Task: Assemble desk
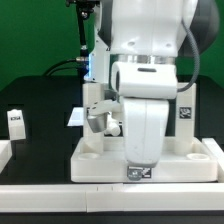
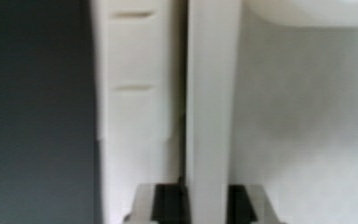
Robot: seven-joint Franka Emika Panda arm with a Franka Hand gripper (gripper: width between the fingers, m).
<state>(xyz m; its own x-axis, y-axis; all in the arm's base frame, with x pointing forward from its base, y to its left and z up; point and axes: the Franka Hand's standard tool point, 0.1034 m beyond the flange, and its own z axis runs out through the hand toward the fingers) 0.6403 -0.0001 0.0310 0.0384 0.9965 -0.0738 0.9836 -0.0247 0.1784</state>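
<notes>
The white desk tabletop lies low in the exterior view, tagged on its front rim. My gripper hangs over its front rim near the exterior view's middle, shut on that rim. In the wrist view the rim runs as a long white bar between the dark fingers, and my gripper pinches it from both sides. A tagged leg stands at the tabletop's right end. A loose tagged leg stands on the black table at the left.
The arm's bulky white body hides the tabletop's middle. A white border rail runs along the front edge, and another rail piece lies at the left. A green backdrop stands behind.
</notes>
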